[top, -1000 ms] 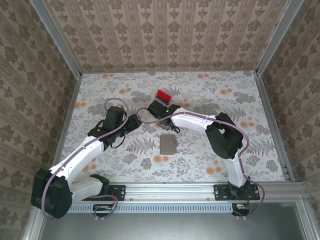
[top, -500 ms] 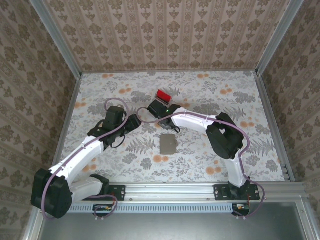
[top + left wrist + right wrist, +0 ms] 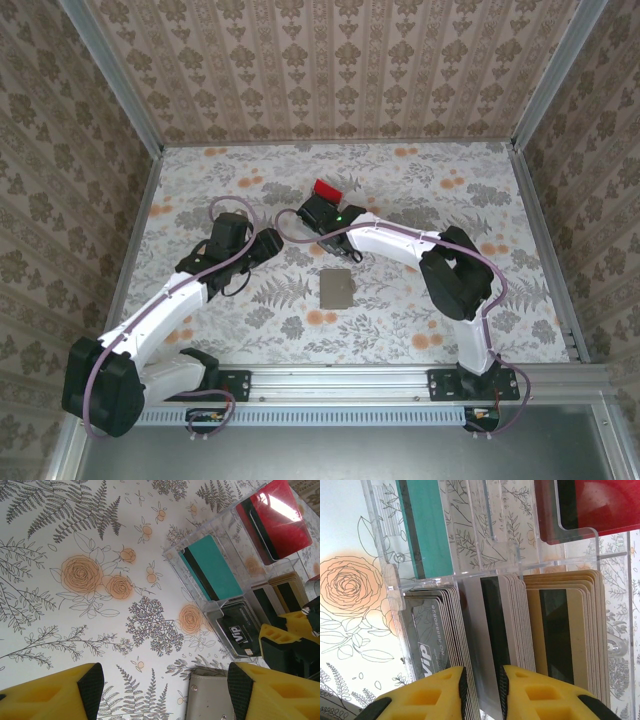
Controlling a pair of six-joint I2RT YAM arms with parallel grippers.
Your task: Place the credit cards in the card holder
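floral tabletop (image 3: pixel 200 180) bears the grey square card holder (image 3: pixel 337 288), no card visibly inside. coloured plastic credit cards (image 3: pixel 560 630) stand in a clear slotted rack (image 3: pixel 485 545); right gripper (image 3: pixel 483 680) straddles one, clamp unclear; left gripper (image 3: pixel 162 690) gapes empty.

The top camera is looking down on the whole bench (image 3: pixel 420 180) from behind; both wrist cameras are facing the clear rack (image 3: pixel 227 535), the right closest.
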